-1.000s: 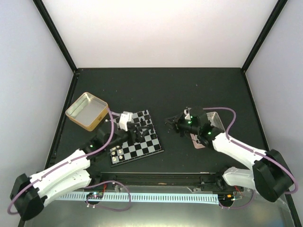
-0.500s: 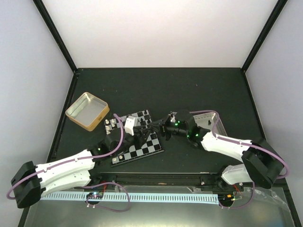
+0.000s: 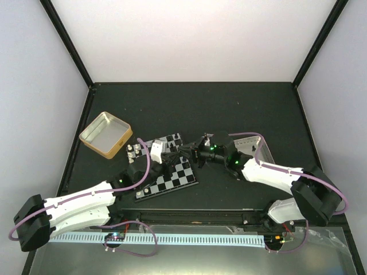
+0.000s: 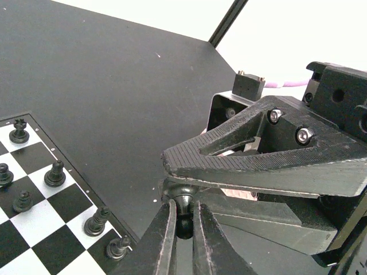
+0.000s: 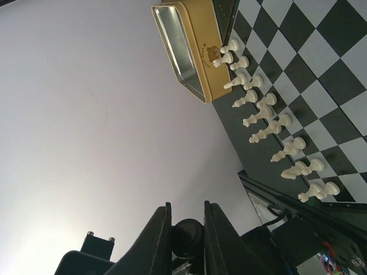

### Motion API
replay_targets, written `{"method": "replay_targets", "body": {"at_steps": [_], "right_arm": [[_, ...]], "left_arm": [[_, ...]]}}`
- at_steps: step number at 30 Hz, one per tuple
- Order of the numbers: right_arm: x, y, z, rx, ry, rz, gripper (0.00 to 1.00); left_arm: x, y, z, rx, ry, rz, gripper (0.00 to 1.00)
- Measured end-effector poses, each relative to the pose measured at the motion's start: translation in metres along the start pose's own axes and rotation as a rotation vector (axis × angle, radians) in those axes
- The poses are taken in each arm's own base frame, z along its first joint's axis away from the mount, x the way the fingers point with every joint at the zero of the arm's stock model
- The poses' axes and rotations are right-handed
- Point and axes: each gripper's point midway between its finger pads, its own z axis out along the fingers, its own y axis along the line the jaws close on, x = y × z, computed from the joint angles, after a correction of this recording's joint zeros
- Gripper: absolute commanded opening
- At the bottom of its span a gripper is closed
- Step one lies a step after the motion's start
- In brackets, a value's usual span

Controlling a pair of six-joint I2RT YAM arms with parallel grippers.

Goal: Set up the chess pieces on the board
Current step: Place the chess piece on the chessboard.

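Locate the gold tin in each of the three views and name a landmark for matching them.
Top external: the gold tin lies left of centre, up-left of the board.
Left wrist: not in it.
Right wrist: gold tin at top centre, seen tilted, beside the row of white pieces.
Shared landmark: the board, also at lower left in the left wrist view and upper right in the right wrist view.

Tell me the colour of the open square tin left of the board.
The tin is gold outside, silvery inside; clearest in the right wrist view.
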Motion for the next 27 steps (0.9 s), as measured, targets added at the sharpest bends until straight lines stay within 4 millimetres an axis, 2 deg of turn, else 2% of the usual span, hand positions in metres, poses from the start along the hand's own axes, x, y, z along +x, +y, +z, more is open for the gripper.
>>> {"method": "replay_targets", "body": {"at_steps": [2,9,14,18,23,27], "right_arm": [[0.000,0.001,0.000,-0.001,0.000,-0.002,0.18],[-0.004,-0.007,0.000,0.052,-0.015,-0.108,0.44],[-0.028,-0.017,-0.013,0.135,-0.090,-0.248,0.48],[-0.046,-0.017,-0.034,0.204,-0.195,-0.377,0.48],[-0.056,-0.015,-0.059,0.273,-0.303,-0.508,0.48],[-0.063,-0.018,-0.072,0.322,-0.356,-0.565,0.48]], "left_arm": [[-0.001,0.001,0.000,-0.005,-0.005,0.003,0.02],[0.004,0.011,-0.005,-0.085,0.061,0.028,0.02],[0.018,0.020,-0.016,-0.169,0.200,0.046,0.02],[0.043,0.033,-0.026,-0.231,0.357,0.046,0.02],[0.077,0.054,-0.030,-0.333,0.577,0.052,0.02],[0.094,0.067,-0.029,-0.394,0.748,0.050,0.02]]}}
